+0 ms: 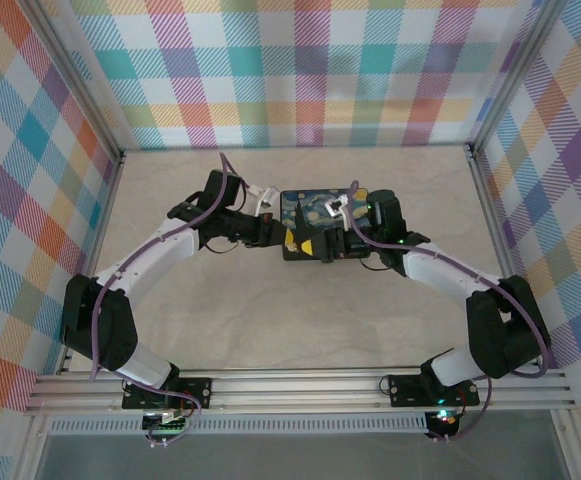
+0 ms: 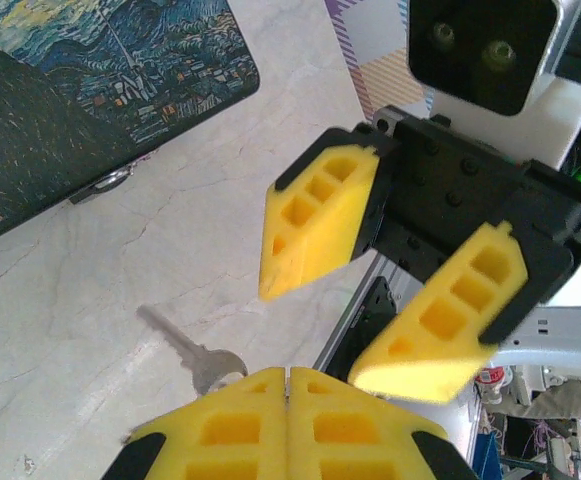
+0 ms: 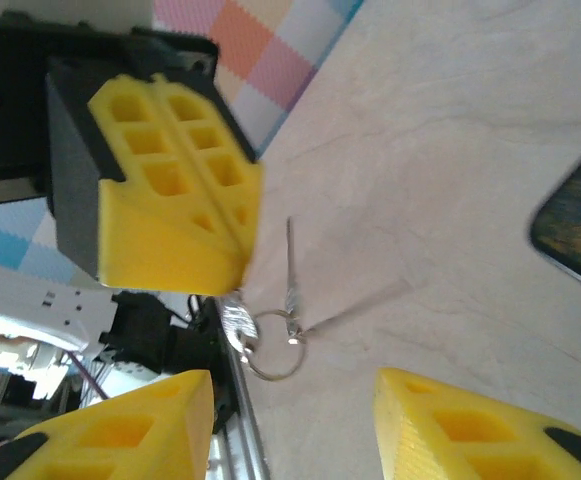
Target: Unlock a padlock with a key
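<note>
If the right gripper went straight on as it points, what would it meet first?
Probably the key ring and key held by the shut left gripper, facing the open right gripper; depth is unclear.

— Supporting surface?
— One table [image 1: 270,330]. The top is pale beige and faintly marbled, with an aluminium rail [image 1: 300,385] along the near edge.
— Items resting directly on it?
— One flat black box [image 1: 307,212] with rounded corners, lying lid up near mid-table. The lid carries a swirling blue-and-yellow painting.
</note>
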